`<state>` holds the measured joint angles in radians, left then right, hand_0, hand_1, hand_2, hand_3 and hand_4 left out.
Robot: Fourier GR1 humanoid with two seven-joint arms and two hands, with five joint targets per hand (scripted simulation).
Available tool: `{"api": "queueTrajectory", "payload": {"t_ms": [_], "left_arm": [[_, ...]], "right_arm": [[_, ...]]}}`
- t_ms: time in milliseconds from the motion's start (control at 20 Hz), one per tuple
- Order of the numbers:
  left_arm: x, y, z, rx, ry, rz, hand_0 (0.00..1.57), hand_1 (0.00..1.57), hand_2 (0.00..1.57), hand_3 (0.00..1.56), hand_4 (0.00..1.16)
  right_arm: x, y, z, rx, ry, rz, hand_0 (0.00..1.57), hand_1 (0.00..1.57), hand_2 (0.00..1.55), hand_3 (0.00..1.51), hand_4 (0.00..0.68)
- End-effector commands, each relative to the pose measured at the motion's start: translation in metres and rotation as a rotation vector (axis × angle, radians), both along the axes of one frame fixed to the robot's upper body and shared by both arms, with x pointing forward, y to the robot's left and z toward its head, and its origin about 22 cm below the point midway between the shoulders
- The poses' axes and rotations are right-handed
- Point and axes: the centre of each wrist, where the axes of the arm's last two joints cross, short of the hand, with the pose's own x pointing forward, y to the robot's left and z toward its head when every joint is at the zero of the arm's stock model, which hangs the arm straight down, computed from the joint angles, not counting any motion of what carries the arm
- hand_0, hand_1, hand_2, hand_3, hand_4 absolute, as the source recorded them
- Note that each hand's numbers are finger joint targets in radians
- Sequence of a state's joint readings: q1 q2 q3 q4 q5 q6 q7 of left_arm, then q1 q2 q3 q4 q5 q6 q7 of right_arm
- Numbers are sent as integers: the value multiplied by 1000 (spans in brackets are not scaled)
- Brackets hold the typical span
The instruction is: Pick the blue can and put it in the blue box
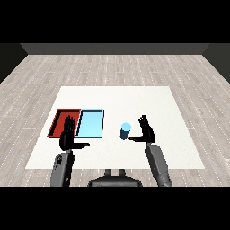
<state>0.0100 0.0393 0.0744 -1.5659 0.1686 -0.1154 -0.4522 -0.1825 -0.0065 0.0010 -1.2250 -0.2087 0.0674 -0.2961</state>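
The blue can [125, 130] stands upright on the white worktop [134, 99], just to the left of the right hand [146, 131]. That hand's fingers [143, 121] are straight and released, with the thumb reaching toward the can's lower side; whether the thumb actually touches it I cannot tell. The hand seems set this way, palm toward the can, so that it can close round it from the side, so the grasp looks not yet made.

The can is a short, dark blue cylinder with a pale blue top that is close in colour to the blue box [90, 123], which lies flat a little farther left, apart from the can. The red box [60, 117] sits touching the blue one on its far side.

The left hand [68, 134] is held up over the near corner of the red box, fingers straight and spread, thumb pointing toward the blue box, grasping nothing. It appears to be simply parked out of the way, leaving the path from can to blue box open.
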Motion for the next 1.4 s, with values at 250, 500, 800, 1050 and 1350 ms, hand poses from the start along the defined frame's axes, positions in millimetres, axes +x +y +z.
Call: {"api": "queueTrajectory", "payload": {"t_ms": [250,500,800,1050,1350], "left_arm": [[-1,-11,8,13,-19,21,0,0,0,0,0],[-5,8,6,-1,-9,16,0,0,0,0,0],[-9,8,-7,27,-20,26,0,0,0,0,0],[14,-4,9,12,-27,22,0,0,0,0,0],[7,-4,20,33,-19,34,0,0,0,0,0]], "right_arm": [[2,1,-4,29,23,18,0,0,0,0,0],[3,32,-32,12,44,18,0,0,0,0,0],[16,38,-16,64,41,53,0,0,0,0,0],[19,24,-23,37,35,54,0,0,0,0,0],[16,51,-34,25,61,60,0,0,0,0,0]]}}
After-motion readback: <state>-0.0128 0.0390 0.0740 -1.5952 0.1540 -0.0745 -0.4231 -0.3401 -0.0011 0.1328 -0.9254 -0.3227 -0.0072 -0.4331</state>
